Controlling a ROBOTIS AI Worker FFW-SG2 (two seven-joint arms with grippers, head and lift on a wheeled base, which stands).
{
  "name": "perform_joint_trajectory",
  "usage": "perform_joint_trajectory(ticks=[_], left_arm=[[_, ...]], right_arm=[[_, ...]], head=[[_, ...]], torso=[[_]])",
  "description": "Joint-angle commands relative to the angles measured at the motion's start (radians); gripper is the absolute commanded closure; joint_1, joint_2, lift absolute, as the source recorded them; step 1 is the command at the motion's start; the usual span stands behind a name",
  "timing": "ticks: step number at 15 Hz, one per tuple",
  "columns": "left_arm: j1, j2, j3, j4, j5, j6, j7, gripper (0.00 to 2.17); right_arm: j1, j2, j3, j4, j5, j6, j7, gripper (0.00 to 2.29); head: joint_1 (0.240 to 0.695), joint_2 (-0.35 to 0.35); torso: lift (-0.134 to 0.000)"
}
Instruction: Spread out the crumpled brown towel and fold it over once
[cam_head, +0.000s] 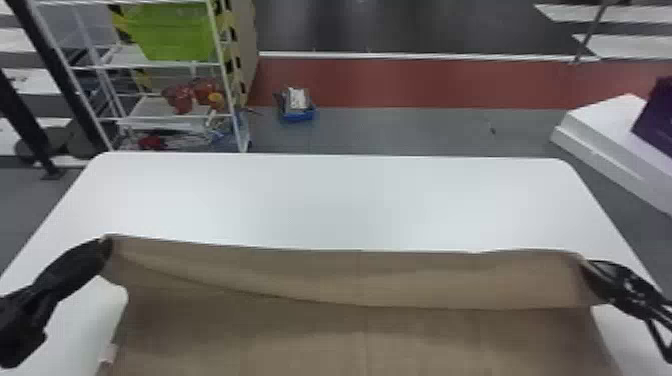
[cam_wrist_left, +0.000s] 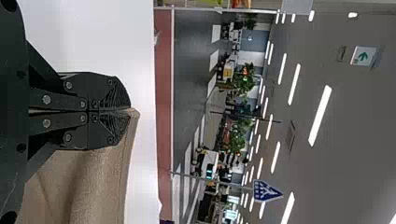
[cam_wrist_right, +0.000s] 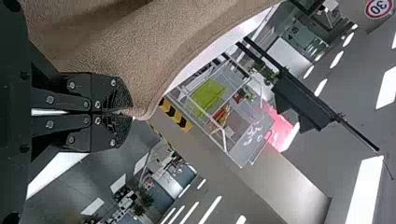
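Note:
In the head view my left gripper (cam_head: 103, 250) is shut on the brown towel's far left corner, and my right gripper (cam_head: 587, 267) is shut on its far right corner. The brown towel (cam_head: 360, 340) stretches wide between them, its far edge nearly straight, with a long fold line sagging below that edge. Its near part runs past the bottom of the head view. In the left wrist view the left gripper (cam_wrist_left: 128, 111) pinches a corner of the towel (cam_wrist_left: 98, 186). The right gripper (cam_wrist_right: 128, 113) likewise holds a corner of the towel (cam_wrist_right: 154, 42) in the right wrist view.
The white table (cam_head: 325, 200) extends beyond the towel's far edge. A wire shelf (cam_head: 165, 65) with a green bin (cam_head: 172, 32) stands behind on the left. At the right is a white platform (cam_head: 615, 145) bearing a purple object (cam_head: 657, 117).

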Motion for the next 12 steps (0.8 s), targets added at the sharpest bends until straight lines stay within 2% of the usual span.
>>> perform_joint_trajectory(ticks=[1, 3, 4, 5, 7, 8, 9, 10, 11, 12], left_arm=[[0.033, -0.002, 0.000, 0.011, 0.017, -0.048, -0.005, 1.43], [0.060, -0.009, 0.000, 0.005, 0.011, -0.063, -0.007, 1.42], [0.074, -0.009, 0.009, -0.001, 0.011, -0.063, -0.007, 1.41], [0.088, -0.009, 0.021, -0.003, 0.009, -0.063, -0.014, 1.25], [0.117, -0.010, 0.044, -0.007, -0.005, -0.063, -0.025, 1.18], [0.131, -0.012, 0.053, -0.009, -0.017, -0.063, -0.030, 1.05], [0.158, -0.012, 0.058, -0.021, -0.031, -0.060, -0.036, 0.87], [0.183, -0.012, 0.069, -0.029, -0.045, -0.060, -0.048, 0.36], [0.192, -0.012, 0.078, -0.032, -0.063, -0.048, -0.066, 0.05], [0.201, -0.016, 0.095, -0.033, -0.069, -0.026, -0.080, 0.01]], right_arm=[[0.040, -0.002, 0.001, 0.003, -0.009, -0.037, -0.001, 1.35], [0.071, -0.006, 0.001, 0.007, -0.009, -0.049, -0.006, 1.34], [0.086, -0.012, -0.001, 0.005, -0.010, -0.058, -0.007, 1.18], [0.102, -0.023, -0.004, 0.003, -0.010, -0.058, -0.007, 1.10], [0.129, -0.040, -0.021, 0.005, -0.010, -0.055, -0.012, 1.10], [0.146, -0.043, -0.030, -0.001, -0.010, -0.055, -0.012, 1.07], [0.169, -0.045, -0.048, -0.010, -0.010, -0.052, -0.006, 0.78], [0.191, -0.046, -0.054, -0.020, -0.010, -0.052, -0.004, 0.77], [0.203, -0.046, -0.062, -0.023, -0.010, -0.040, -0.006, 0.77], [0.214, -0.048, -0.074, -0.021, -0.010, -0.028, -0.006, 0.46]], head=[[0.695, -0.005], [0.695, -0.005], [0.695, -0.005], [0.695, -0.006], [0.695, -0.006], [0.695, -0.008], [0.695, -0.009], [0.695, -0.011], [0.695, -0.015], [0.695, -0.025]], torso=[[-0.123], [-0.123], [-0.123], [-0.123], [-0.123], [-0.123], [-0.123], [-0.123], [-0.123], [-0.123]])
